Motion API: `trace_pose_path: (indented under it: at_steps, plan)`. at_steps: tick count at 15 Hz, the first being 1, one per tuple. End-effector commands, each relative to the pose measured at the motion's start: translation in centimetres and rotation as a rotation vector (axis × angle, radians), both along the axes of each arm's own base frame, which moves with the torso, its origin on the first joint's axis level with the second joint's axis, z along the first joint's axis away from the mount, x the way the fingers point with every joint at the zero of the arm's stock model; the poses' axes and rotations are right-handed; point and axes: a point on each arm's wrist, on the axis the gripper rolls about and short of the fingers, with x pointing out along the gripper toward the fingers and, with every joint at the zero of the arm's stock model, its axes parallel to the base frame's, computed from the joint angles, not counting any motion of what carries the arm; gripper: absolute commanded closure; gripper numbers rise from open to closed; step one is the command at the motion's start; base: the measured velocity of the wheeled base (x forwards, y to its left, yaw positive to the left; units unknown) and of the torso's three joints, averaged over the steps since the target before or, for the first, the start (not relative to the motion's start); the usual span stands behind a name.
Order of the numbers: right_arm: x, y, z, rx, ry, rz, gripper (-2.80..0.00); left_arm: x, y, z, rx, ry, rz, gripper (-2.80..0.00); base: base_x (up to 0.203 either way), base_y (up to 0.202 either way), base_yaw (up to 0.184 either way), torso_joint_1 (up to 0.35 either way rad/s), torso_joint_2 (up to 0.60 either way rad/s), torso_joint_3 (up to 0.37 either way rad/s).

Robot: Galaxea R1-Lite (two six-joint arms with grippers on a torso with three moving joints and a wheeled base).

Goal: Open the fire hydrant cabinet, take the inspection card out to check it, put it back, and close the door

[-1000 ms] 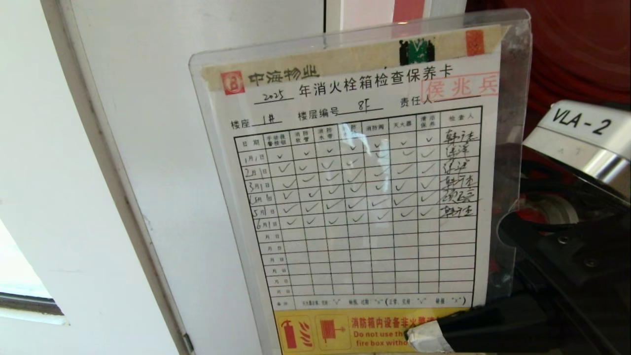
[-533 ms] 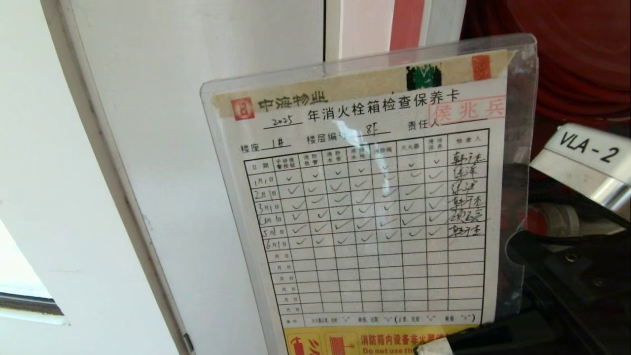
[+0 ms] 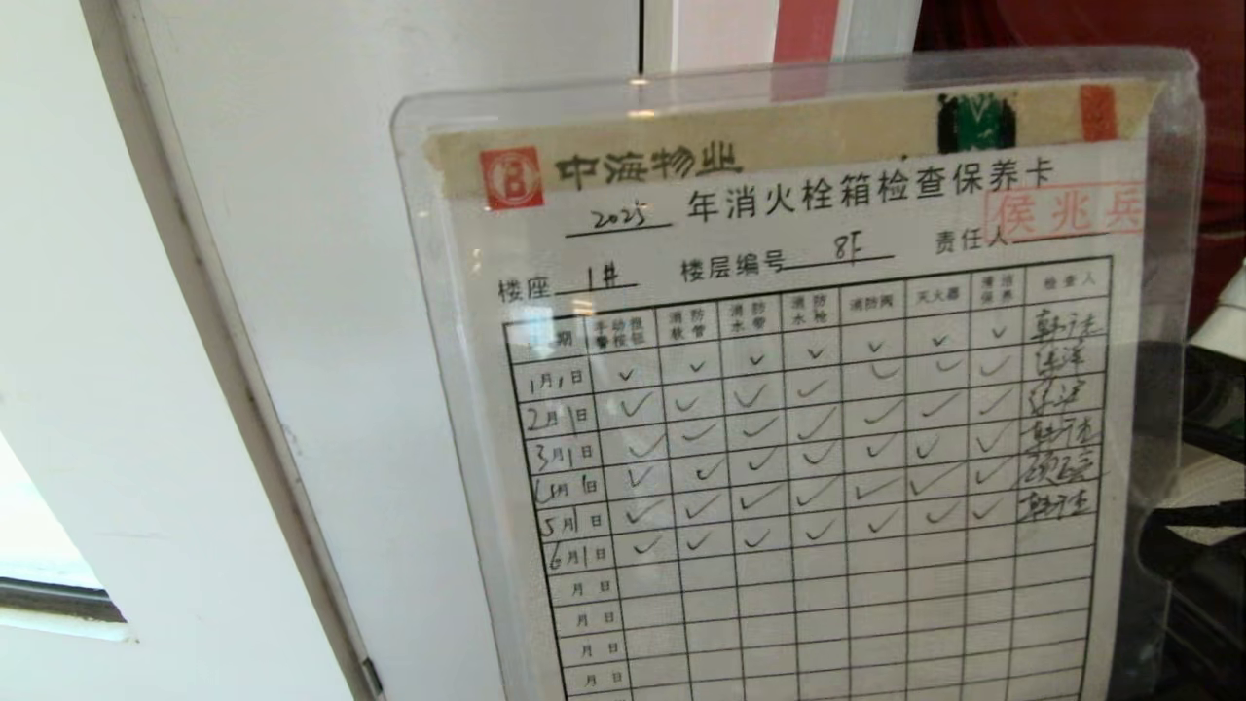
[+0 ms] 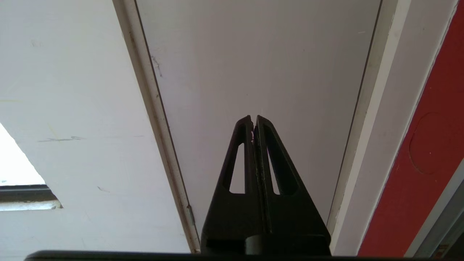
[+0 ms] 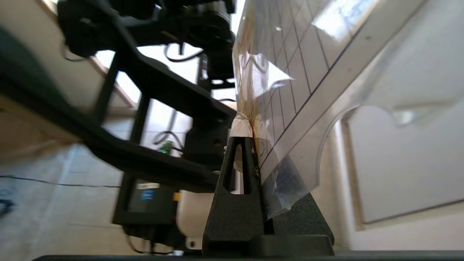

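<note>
Since a second ago we have brought the inspection card (image 3: 798, 409) nearer the head camera; it fills the frame's right, long axis upright, our right gripper (image 5: 253, 127) pinching its lower edge, left gripper (image 4: 253, 121) shut, idle.

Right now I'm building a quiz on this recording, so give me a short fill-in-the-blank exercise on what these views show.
1. The right gripper is shut on the inspection card, which sits in a clear plastic ____.
2. On the card's grid, ticks are filled in for ____ dated rows.
3. The left gripper is shut and holds ____.
4. The stamp at the card's top right is ____ in colour.

Missing words: sleeve; six; nothing; red
</note>
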Motion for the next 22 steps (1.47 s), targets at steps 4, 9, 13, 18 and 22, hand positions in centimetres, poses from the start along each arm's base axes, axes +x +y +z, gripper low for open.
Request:
trace_pose_path:
  at_steps: [4, 9, 13, 18, 22]
  plan:
    - [-0.4, -0.4, 0.3, 0.027, 0.008, 0.041, 0.0, 0.2, 0.0, -0.8, 0.001, 0.028, 0.0, 0.0, 0.0, 0.0, 0.0, 0.0, 0.0, 0.0]
    - [-0.3, 0.4, 0.5, 0.029, 0.006, 0.071, 0.0, 0.2, 0.0, -0.8, 0.001, 0.028, 0.0, 0.0, 0.0, 0.0, 0.0, 0.0, 0.0, 0.0]
    - [0.1, 2.6, 0.1, 0.0, 0.024, 0.125, 0.0, 0.2, 0.0, -0.8, 0.0, 0.028, 0.0, 0.0, 0.0, 0.0, 0.0, 0.0, 0.0, 0.0]
    - [0.2, 2.8, -0.1, -0.013, 0.025, 0.117, 0.0, 0.2, 0.0, -0.8, 0.001, 0.028, 0.0, 0.0, 0.0, 0.0, 0.0, 0.0, 0.0, 0.0]
    - [0.3, 3.1, -0.3, -0.025, 0.024, 0.106, 0.0, 0.2, 0.0, -0.8, 0.001, 0.028, 0.0, 0.0, 0.0, 0.0, 0.0, 0.0, 0.0, 0.0]
